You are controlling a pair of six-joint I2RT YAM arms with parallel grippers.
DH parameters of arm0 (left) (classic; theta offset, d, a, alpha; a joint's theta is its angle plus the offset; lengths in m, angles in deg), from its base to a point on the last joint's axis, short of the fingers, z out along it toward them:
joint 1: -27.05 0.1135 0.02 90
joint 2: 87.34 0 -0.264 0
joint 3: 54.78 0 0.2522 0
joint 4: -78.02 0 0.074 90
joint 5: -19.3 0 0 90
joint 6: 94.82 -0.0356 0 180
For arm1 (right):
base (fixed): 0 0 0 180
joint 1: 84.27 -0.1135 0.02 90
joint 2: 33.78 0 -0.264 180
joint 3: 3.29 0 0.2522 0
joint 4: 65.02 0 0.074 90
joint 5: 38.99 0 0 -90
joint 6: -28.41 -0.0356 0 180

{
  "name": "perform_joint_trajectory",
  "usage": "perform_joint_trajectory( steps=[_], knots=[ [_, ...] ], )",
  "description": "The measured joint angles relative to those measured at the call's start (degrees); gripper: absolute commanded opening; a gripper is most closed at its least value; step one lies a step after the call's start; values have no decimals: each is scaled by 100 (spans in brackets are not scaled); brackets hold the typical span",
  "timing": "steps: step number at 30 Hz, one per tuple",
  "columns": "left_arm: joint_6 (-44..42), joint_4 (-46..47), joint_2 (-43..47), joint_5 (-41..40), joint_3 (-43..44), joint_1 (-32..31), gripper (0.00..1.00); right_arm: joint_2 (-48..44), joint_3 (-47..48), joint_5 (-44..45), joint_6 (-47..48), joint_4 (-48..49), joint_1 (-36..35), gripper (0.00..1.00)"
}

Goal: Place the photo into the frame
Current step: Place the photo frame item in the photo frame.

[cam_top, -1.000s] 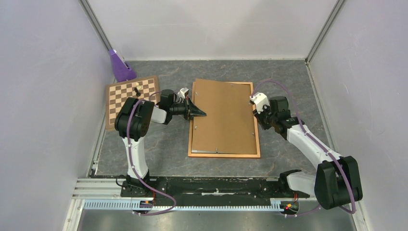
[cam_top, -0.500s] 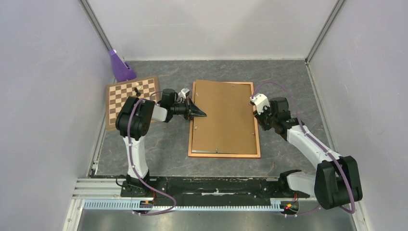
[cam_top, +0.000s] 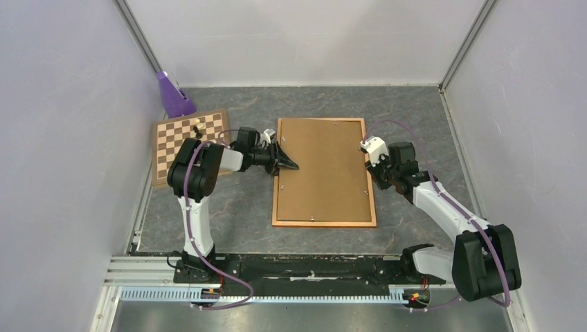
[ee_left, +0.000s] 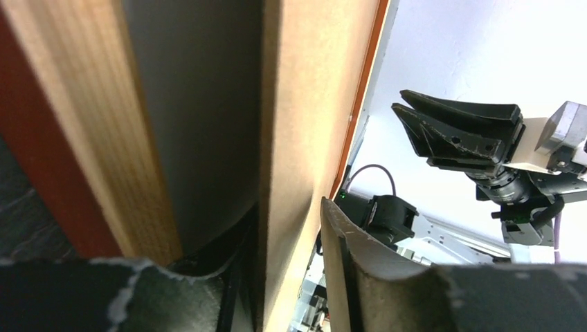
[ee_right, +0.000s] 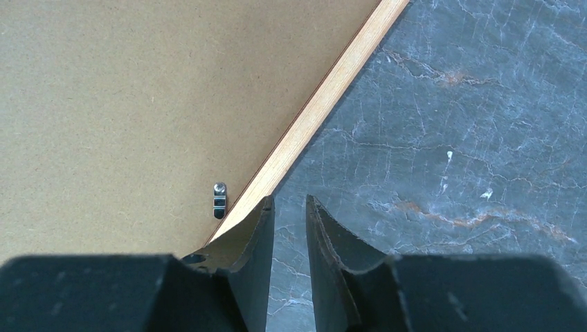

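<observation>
The frame (cam_top: pixel 324 223), orange-brown wood, lies flat in mid table with a brown hardboard backing panel (cam_top: pixel 322 169) square to its rails, its left edge still raised. The photo is hidden. My left gripper (cam_top: pixel 287 164) is at the frame's left edge. In the left wrist view the panel's edge (ee_left: pixel 304 104) stands between the jaws of my left gripper (ee_left: pixel 287 228), with a gap to the right finger (ee_left: pixel 353 270), so it is open. My right gripper (cam_top: pixel 377 178) hangs at the right rail (ee_right: pixel 325 97). Its jaws (ee_right: pixel 289 200) are narrowly apart over bare table, holding nothing.
A chessboard (cam_top: pixel 181 142) with a small piece (cam_top: pixel 198 130) lies at the left. A purple object (cam_top: pixel 171 95) stands in the back left corner. White walls close in three sides. A metal clip (ee_right: pixel 219 199) sits on the panel near the right rail.
The left jaws have opened and released the panel's left edge. The panel, earlier raised and skewed, now lies square to the frame, its left edge still raised. The right arm hardly moved.
</observation>
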Motion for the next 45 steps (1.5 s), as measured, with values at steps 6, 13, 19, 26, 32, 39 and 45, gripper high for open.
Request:
perform_joint_trajectory(
  steps=[6, 13, 19, 26, 32, 39, 45],
  knots=[
    [-501, -769, 177, -267, 238, -79, 60, -2, -9, -4, 2, 2, 0, 26],
    [-1069, -1945, 487, -909, 597, -284, 78, -4, -9, -37, 0, 2, 7, 26],
    [-1311, -2411, 557, -1233, 772, -413, 82, -4, -9, -44, 2, 2, 15, 26],
    [-1703, -3047, 645, -1711, 1038, -621, 84, -4, -9, -44, 2, 2, 15, 26],
    [-1978, -3495, 809, -2273, 1130, -765, 85, -4, -9, -48, 2, 2, 15, 26],
    [-2203, -3858, 911, -2551, 1196, -813, 86, -4, -55, -61, 2, 39, 15, 26],
    [-2358, -4138, 999, -2712, 1244, -820, 86, -4, -111, -68, 2, 44, 15, 26]
  ],
)
